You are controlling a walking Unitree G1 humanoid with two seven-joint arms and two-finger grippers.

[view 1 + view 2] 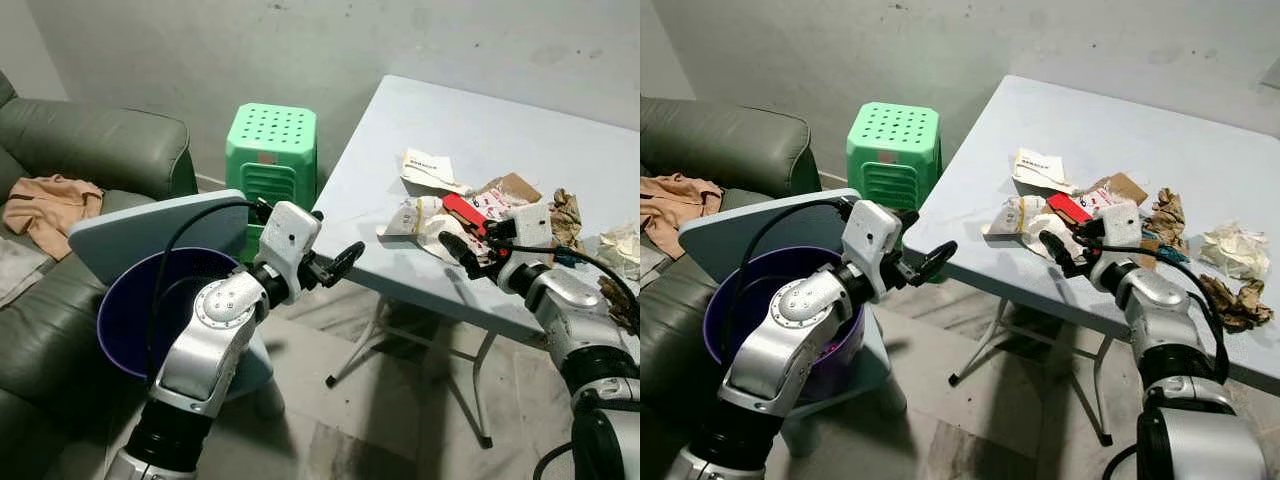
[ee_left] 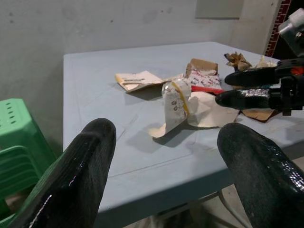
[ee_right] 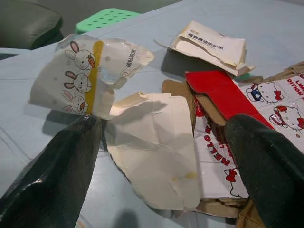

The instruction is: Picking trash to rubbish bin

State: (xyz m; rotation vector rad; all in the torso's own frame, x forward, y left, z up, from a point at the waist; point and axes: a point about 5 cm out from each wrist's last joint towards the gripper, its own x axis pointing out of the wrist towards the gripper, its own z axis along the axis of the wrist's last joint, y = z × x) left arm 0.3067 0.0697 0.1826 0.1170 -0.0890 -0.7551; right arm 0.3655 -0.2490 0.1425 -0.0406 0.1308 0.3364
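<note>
Trash lies in a heap on the pale blue table (image 1: 520,110): a rabbit-print wrapper (image 3: 85,76), a torn cream card (image 3: 156,142), a red Hello Kitty box (image 3: 228,99) and a white paper packet (image 1: 428,168). My right gripper (image 1: 457,246) is open, low over the table's near edge, its fingers on either side of the cream card and beside the wrapper. My left gripper (image 1: 338,264) is open and empty in the air, off the table's left edge and pointing at the heap. A purple bin (image 1: 125,320) stands on a pale blue chair under my left arm.
Crumpled brown paper (image 1: 567,215) and a white tissue wad (image 1: 1235,250) lie further right on the table. A green plastic stool (image 1: 272,150) stands between the table and a dark green sofa (image 1: 90,150), which holds a peach cloth (image 1: 50,205). The table's metal legs (image 1: 365,350) stand on bare floor.
</note>
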